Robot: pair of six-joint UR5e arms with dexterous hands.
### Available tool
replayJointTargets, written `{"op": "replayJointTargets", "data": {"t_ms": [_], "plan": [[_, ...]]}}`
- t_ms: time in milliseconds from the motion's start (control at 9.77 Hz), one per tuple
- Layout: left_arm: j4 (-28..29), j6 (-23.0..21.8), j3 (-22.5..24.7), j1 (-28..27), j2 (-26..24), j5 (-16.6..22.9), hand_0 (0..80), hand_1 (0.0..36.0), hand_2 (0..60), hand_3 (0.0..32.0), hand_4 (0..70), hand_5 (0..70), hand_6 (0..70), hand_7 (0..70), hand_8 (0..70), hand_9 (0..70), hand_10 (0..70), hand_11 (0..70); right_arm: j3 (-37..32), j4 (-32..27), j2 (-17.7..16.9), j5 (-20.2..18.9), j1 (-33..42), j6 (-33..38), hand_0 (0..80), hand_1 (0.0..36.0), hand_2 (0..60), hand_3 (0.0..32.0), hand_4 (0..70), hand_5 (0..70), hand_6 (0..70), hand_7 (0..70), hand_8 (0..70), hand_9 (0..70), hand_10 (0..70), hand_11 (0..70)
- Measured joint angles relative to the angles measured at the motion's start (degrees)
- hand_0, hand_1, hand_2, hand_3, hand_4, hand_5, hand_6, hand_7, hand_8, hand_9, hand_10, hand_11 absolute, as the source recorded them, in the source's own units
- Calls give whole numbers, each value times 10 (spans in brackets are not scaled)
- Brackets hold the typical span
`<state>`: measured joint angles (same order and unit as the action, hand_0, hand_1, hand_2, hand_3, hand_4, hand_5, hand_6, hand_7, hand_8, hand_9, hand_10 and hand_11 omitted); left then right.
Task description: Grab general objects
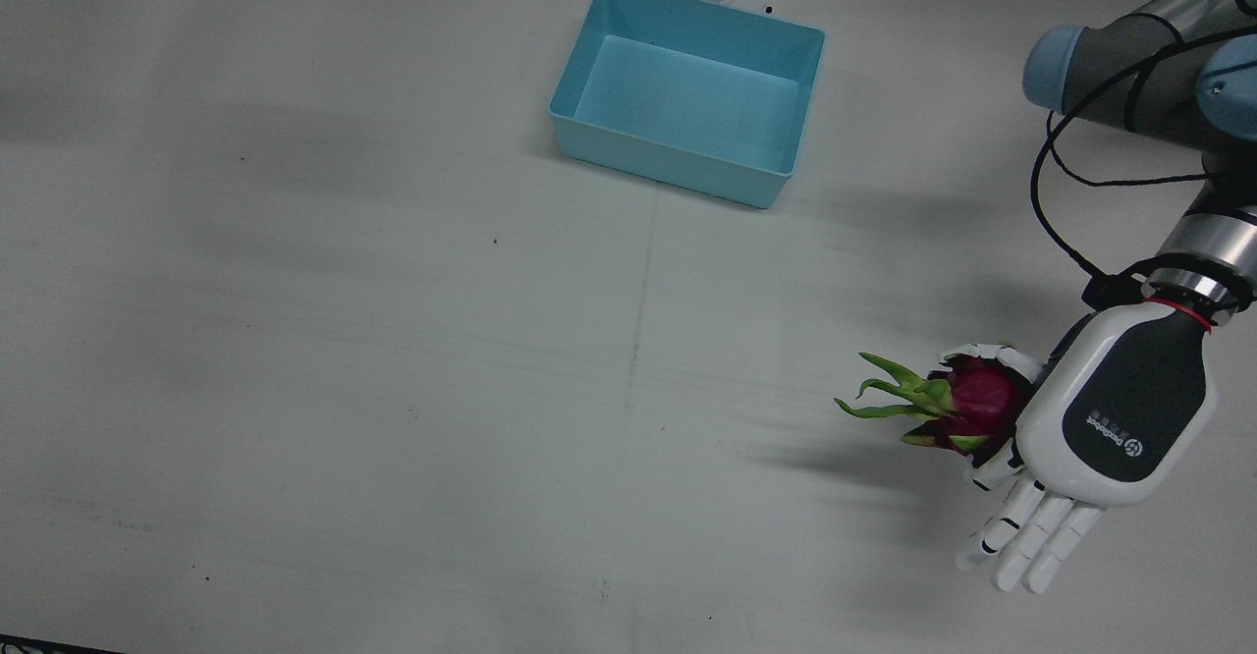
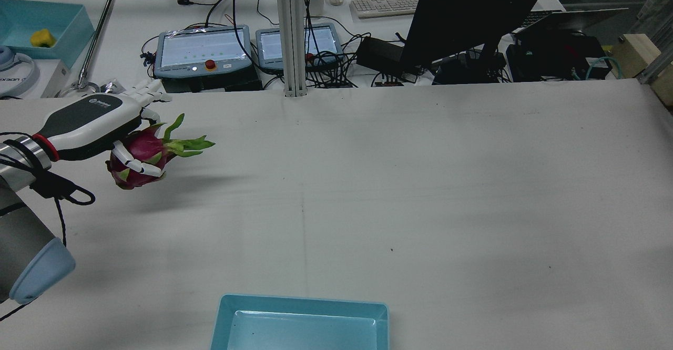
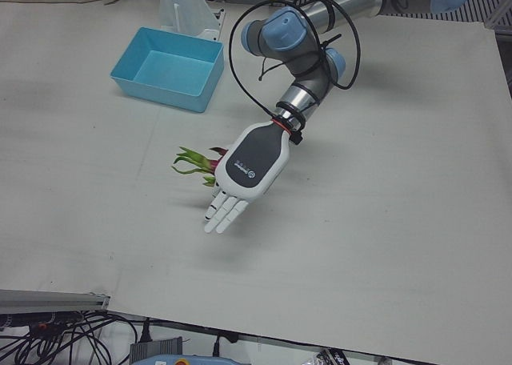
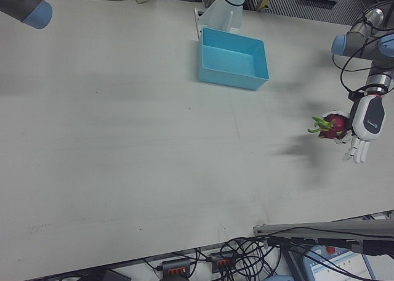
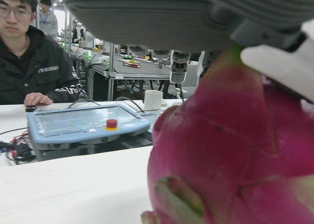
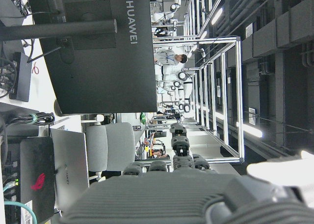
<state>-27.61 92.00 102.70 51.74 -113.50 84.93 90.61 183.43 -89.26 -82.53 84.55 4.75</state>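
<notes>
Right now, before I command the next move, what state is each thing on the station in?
Magenta dragon fruit with green leafy scales: held off the table, shadow beneath it.
Left robot hand: shut on the dragon fruit, some fingers curled round it, others extended.
Light blue rectangular plastic bin: upright, empty.
White table: bare around the bin.
Right robot hand: open, empty, held above the table.
</notes>
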Motion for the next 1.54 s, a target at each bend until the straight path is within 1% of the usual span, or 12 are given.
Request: {"op": "replayJointTargets", "data": {"t_ms": [102,205,307,512,717,921,1024,1126,1331,1433,1535], "plan": [[-41,-10,10,0,-31,35,454,297,600,0,700,684,53,252,0,36,0,0,0,0,0,0,0,0,0,0,0,0,0,0,0,0,0,0,0,0],[-85,-25,19,0,-67,70,461,307,600,0,700,700,67,270,3,40,0,0,0,0,0,0,0,0,0,0,0,0,0,0,0,0,0,0,0,0],[-137,-43,37,-2,-104,102,469,321,600,0,700,700,83,293,6,44,0,0,0,0,0,0,0,0,0,0,0,0,0,0,0,0,0,0,0,0],[-191,-60,60,-5,-129,133,479,344,600,0,700,700,95,310,9,48,0,0,0,0,0,0,0,0,0,0,0,0,0,0,0,0,0,0,0,0],[-233,-66,68,-17,-139,151,490,359,600,0,700,700,109,337,11,53,0,0,0,0,0,0,0,0,0,0,0,0,0,0,0,0,0,0,0,0],[-273,-70,70,-46,-143,157,501,360,600,0,700,700,124,362,14,58,0,0,0,0,0,0,0,0,0,0,0,0,0,0,0,0,0,0,0,0],[-292,-80,71,-61,-148,158,507,360,600,0,700,700,128,373,15,60,0,0,0,0,0,0,0,0,0,0,0,0,0,0,0,0,0,0,0,0],[-311,-94,75,-74,-159,159,503,360,600,0,700,700,133,381,16,62,0,0,0,0,0,0,0,0,0,0,0,0,0,0,0,0,0,0,0,0],[-355,-135,85,-96,-195,162,524,360,600,0,700,700,152,402,20,66,0,0,0,0,0,0,0,0,0,0,0,0,0,0,0,0,0,0,0,0],[-370,-171,86,-101,-217,175,534,360,600,0,700,700,163,419,22,69,0,0,0,0,0,0,0,0,0,0,0,0,0,0,0,0,0,0,0,0],[-382,-203,87,-104,-236,193,535,360,600,0,700,700,158,418,21,69,0,0,0,0,0,0,0,0,0,0,0,0,0,0,0,0,0,0,0,0]]}}
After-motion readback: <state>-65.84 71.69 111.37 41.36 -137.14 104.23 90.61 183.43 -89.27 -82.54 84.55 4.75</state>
